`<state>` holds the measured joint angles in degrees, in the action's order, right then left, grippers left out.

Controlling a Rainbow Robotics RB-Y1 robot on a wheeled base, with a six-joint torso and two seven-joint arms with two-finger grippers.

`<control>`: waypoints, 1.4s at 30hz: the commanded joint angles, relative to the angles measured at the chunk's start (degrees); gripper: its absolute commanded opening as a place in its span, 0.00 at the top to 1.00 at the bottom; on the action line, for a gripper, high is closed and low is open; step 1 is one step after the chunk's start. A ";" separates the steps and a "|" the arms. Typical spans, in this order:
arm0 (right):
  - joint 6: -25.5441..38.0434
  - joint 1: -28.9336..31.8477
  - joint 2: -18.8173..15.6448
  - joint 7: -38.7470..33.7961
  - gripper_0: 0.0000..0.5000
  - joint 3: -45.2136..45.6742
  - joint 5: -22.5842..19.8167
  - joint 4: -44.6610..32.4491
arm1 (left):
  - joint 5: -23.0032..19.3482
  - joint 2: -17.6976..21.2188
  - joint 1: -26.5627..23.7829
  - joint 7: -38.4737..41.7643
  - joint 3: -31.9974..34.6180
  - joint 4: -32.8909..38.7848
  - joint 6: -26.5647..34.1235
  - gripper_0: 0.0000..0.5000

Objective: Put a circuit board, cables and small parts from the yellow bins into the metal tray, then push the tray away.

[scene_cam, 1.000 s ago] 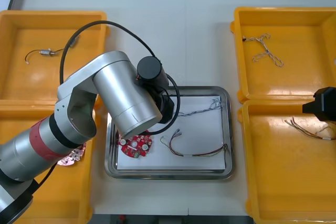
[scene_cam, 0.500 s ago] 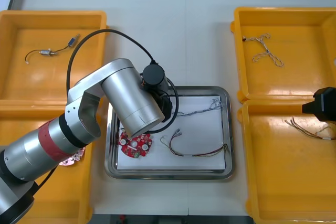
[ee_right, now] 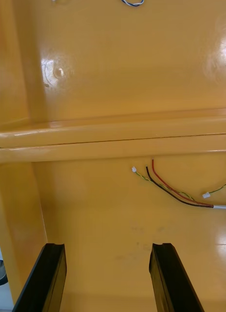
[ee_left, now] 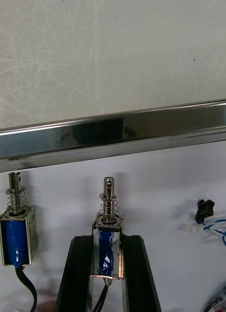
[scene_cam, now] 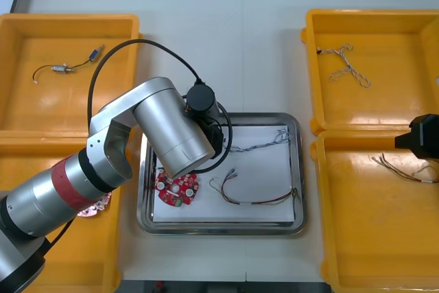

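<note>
Front view, tray: The metal tray lies mid-surface, nearer the near edge, between the yellow bins, which stand two along each side edge.
Front view, arms: The left arm reaches over the tray's left part. The right arm waits at the right edge, above the wall between that side's bins.
Front view, tray count: One circuit board, one blue-and-white cable, one red-and-yellow cable.
Front view, bin count: Two wired parts in the far-left bin, one twisted cable in the far-right, one thin cable in the near-right, and a second board peeking from under the arm in the near-left.
Left wrist view, hand: The left hand is clamped on a small metal part, over the white liner just inside the tray rim.
Left wrist view, count: A neighbouring part lies beside it, not touching, which makes two in the tray.
Left wrist view, handling: The held piece looks stiff, smooth and dense for its size, with a delicate spring and pin and a soft lead. Its flat body sides are the sensible place to grip.
Right wrist view, hand: The right hand has its fingers apart with nothing between them, over the near-right bin.
</note>
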<state>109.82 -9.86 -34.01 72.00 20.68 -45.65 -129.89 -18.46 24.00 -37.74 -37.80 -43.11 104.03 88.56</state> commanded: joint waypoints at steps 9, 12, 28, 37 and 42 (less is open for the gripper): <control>0.18 0.72 -0.53 -1.68 0.00 1.29 -0.93 -2.21 | 1.85 -1.50 -1.99 3.35 -0.83 0.65 -0.58 0.56; 0.18 0.72 -0.62 -1.68 0.00 1.56 -0.93 -2.74 | 2.29 -1.50 -1.81 3.35 -0.92 0.65 -0.67 0.10; 0.18 0.54 -2.02 -1.33 0.00 3.23 -1.11 -2.91 | -2.10 1.22 -1.90 3.79 3.12 9.00 5.04 0.00; 0.18 -0.07 -2.46 -0.81 0.00 3.05 -2.16 -4.06 | -13.09 8.69 -1.99 3.70 10.94 17.26 13.13 0.00; 0.18 -1.13 -2.55 -0.63 0.00 1.03 -3.40 -5.55 | -22.14 15.20 -1.90 2.82 16.30 20.86 17.26 0.00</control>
<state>109.82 -9.91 -34.34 72.00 22.21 -48.10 -132.82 -36.34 33.86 -37.75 -37.80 -31.04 121.24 103.78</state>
